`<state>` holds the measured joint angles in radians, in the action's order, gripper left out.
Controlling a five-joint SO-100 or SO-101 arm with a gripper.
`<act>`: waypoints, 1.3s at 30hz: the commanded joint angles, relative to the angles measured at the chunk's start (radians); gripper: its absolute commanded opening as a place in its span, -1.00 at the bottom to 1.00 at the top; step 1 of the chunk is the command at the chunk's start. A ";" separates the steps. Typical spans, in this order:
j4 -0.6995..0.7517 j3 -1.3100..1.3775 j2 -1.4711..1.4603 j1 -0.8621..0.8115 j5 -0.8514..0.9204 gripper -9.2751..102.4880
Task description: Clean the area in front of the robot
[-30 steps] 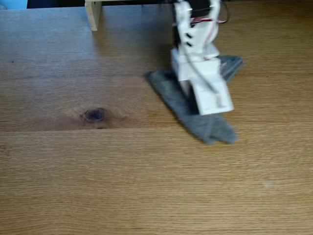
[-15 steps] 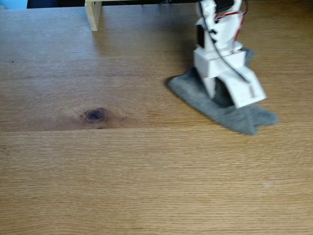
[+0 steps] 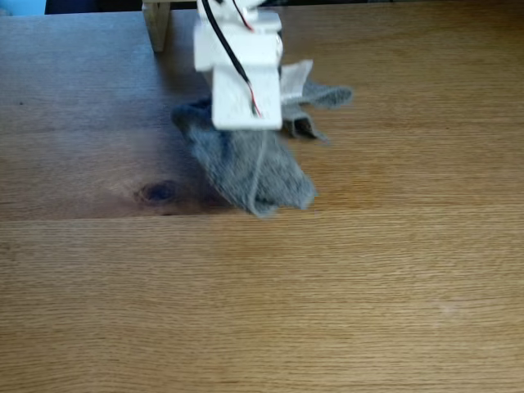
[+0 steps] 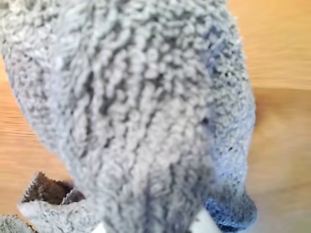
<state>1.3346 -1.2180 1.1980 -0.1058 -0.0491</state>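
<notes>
Gripper [image 3: 255,151] buried in grey cloth [image 3: 246,168], jaw state can't tell; cloth on worktop [image 3: 262,303] beside dark knot [image 3: 158,191].

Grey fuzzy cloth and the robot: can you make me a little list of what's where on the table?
arm: slim white plastic arm with red and black wires, at the table's far side
gripper: wrapped in cloth; open or shut hidden
cloth: grey terry cloth, hanging from the gripper, lower end on the table
table: light-brown oak tabletop
knot: dark knot, left of the cloth in the fixed view
post: pale wooden post, far left
</notes>
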 commanded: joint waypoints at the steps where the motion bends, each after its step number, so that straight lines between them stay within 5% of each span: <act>1: 0.106 0.020 0.252 -0.161 0.009 -0.84; 9: 0.313 -0.017 0.196 -0.474 0.080 -0.84; 21: -0.049 -0.545 0.061 -0.738 0.499 -0.84; 23: -0.129 -0.611 0.072 -0.746 0.499 -0.84; 31: -0.250 -0.638 0.187 -0.676 0.371 -0.28; 39: -0.179 -0.575 0.400 -0.439 0.268 -0.38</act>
<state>1.1382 -1.8868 1.4358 -0.6565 0.2500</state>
